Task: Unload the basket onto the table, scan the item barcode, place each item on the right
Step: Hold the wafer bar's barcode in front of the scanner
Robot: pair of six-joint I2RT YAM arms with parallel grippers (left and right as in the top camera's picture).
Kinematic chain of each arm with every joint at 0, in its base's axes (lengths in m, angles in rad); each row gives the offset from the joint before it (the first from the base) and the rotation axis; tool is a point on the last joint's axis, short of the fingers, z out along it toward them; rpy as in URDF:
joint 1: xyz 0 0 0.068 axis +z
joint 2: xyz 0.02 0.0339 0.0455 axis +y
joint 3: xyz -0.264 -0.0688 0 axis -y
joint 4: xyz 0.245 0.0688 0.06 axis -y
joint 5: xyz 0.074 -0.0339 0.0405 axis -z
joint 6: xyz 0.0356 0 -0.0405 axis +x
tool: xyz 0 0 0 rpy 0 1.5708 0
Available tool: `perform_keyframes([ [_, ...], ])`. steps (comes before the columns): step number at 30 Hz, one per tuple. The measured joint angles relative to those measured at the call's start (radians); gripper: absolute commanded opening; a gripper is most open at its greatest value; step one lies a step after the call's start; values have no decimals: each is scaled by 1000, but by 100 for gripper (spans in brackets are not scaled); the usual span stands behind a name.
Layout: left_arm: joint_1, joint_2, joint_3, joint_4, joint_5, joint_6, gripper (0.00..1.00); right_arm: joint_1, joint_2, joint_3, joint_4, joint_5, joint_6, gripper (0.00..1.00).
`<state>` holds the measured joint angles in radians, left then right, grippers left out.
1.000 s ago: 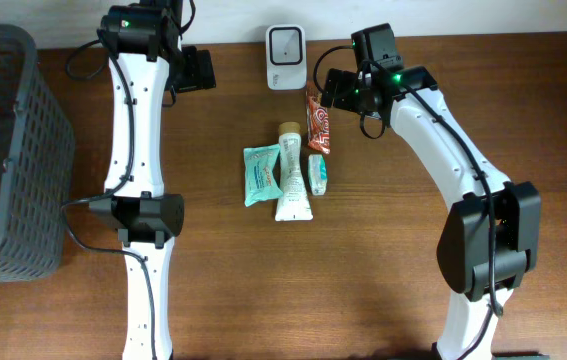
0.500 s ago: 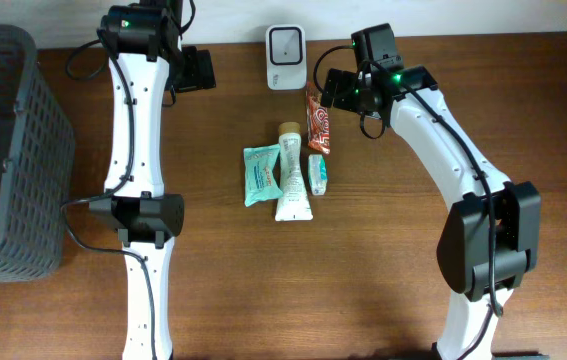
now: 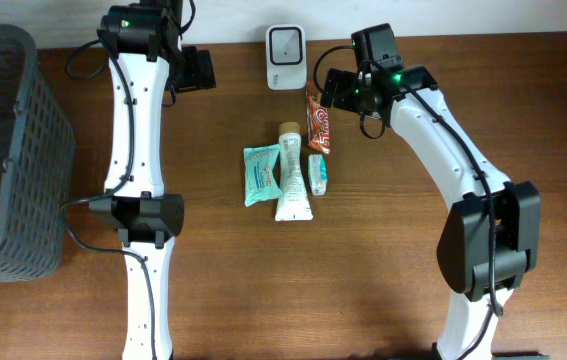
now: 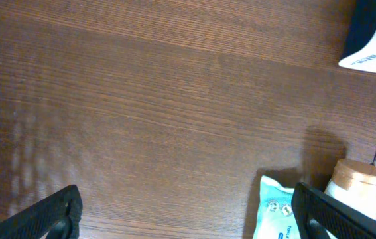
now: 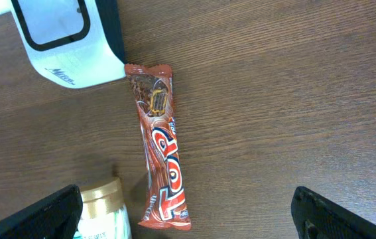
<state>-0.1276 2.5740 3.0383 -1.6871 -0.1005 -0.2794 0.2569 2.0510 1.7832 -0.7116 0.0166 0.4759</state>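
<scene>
You have one red snack bar (image 5: 160,159) flat on the tabletop (image 5: 294,99), its top end just beside the scanner (image 5: 62,40). No barcode shows, perhaps face-down. Right gripper (image 5: 188,216) and left gripper (image 4: 191,216): jaws wide open, empty, tips in view.

- white barcode scanner (image 3: 285,44), far centre
- red "top" bar (image 3: 318,124), flat, touching the scanner's near right corner
- white tube (image 3: 291,172), gold cap far, between teal pouch (image 3: 261,175) and small teal packet (image 3: 318,173)
</scene>
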Motion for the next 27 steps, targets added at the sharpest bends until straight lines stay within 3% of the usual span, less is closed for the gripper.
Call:
perform_keyframes([
  [3, 0, 0, 0, 0, 0, 0, 99, 0, 0, 0, -37, -126, 18, 99],
  [11, 0, 0, 0, 0, 0, 0, 99, 0, 2, -1, 150, -310, 34, 99],
  [14, 0, 0, 0, 0, 0, 0, 99, 0, 2, -1, 212, -293, 5, 99],
  [27, 0, 0, 0, 0, 0, 0, 99, -2, 51, 3, 200, -114, -68, 99],
])
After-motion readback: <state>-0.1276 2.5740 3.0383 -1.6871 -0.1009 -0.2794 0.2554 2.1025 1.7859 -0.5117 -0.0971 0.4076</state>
